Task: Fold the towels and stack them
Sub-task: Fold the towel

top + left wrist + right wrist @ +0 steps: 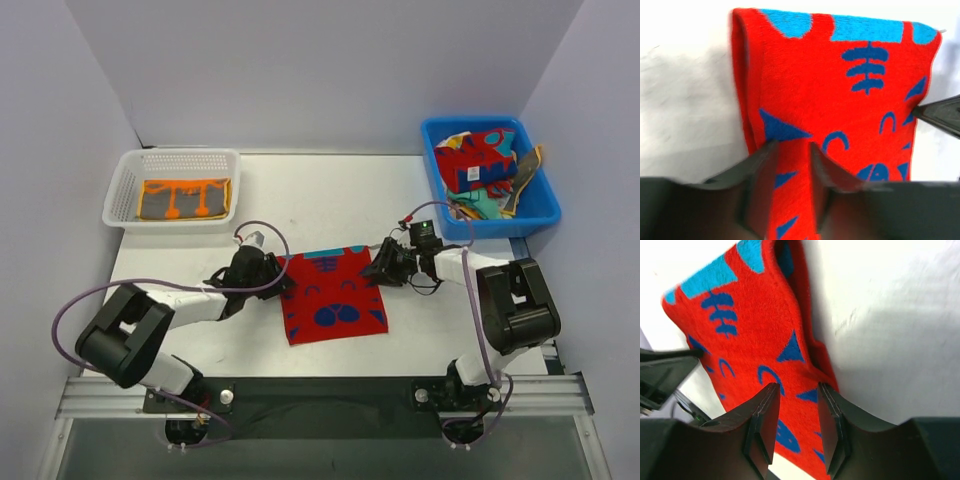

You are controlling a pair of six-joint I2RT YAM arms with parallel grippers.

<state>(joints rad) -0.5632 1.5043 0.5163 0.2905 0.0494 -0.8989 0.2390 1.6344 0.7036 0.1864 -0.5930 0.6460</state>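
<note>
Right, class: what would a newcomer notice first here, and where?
A red towel with blue shapes lies mid-table, the left hand and right hand at its side edges. A blue bin of crumpled towels sits far right, a white basket holding an orange towel far left.

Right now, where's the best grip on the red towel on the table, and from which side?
Probably its two side edges, one per arm, approached low from outside. The red towel lies flat and doubled, so only those layered edges give a lip to pinch; left gripper and right gripper sit there, jaws apart.
</note>
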